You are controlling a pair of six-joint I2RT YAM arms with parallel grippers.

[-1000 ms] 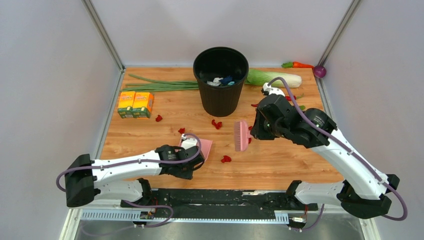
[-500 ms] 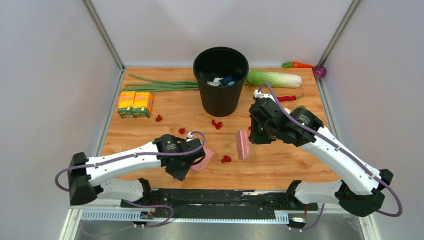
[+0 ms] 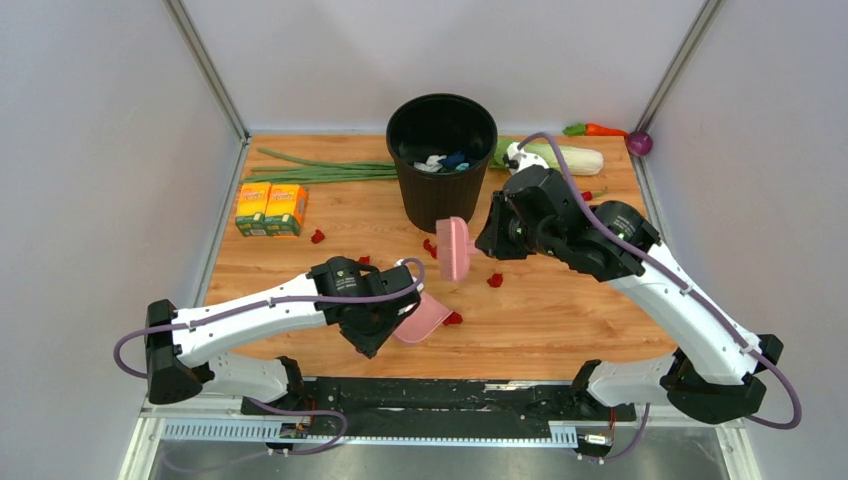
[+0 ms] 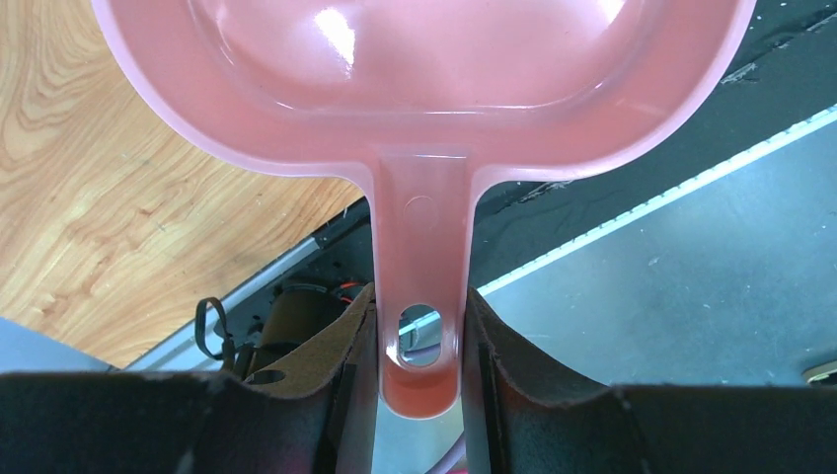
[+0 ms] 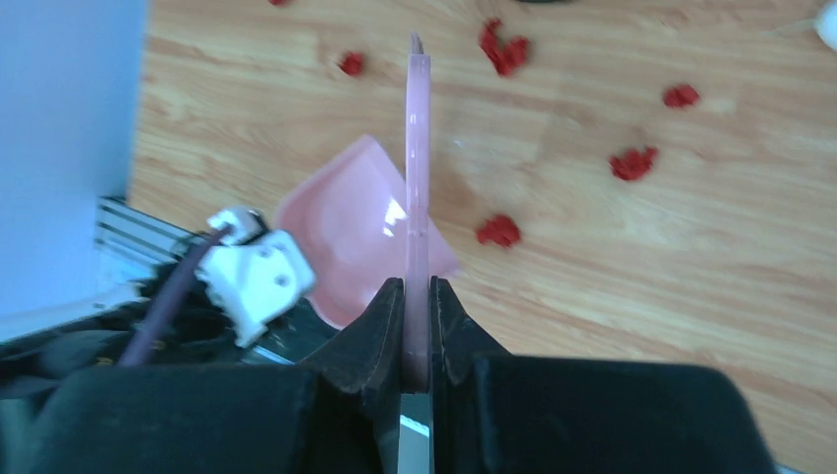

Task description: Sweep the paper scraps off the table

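Several tiny red paper scraps lie on the table (image 3: 580, 320): one (image 3: 317, 237) near the juice boxes, one (image 3: 363, 261) behind the left arm, a cluster (image 3: 432, 247) by the bin, one (image 3: 495, 280), and one (image 3: 453, 318) by the dustpan's rim. My left gripper (image 3: 397, 320) is shut on the handle (image 4: 419, 296) of the pink dustpan (image 3: 422, 318), which is tilted near the front edge. My right gripper (image 3: 478, 243) is shut on a pink brush (image 3: 453, 248) held above the middle scraps. In the right wrist view the brush (image 5: 418, 178) is edge-on over the dustpan (image 5: 355, 227), with scraps (image 5: 498, 231) to its right.
A black bin (image 3: 441, 160) holding white and blue scraps stands at the back centre. Two orange juice boxes (image 3: 270, 208) and green onions (image 3: 320, 168) lie at the left. A cabbage (image 3: 570, 158), carrot (image 3: 603, 129), purple onion (image 3: 639, 143) and red chili (image 3: 590, 195) lie at the back right.
My right gripper has carried the brush left and back toward the bin. My left gripper has lifted the dustpan, turned it and tilted it.
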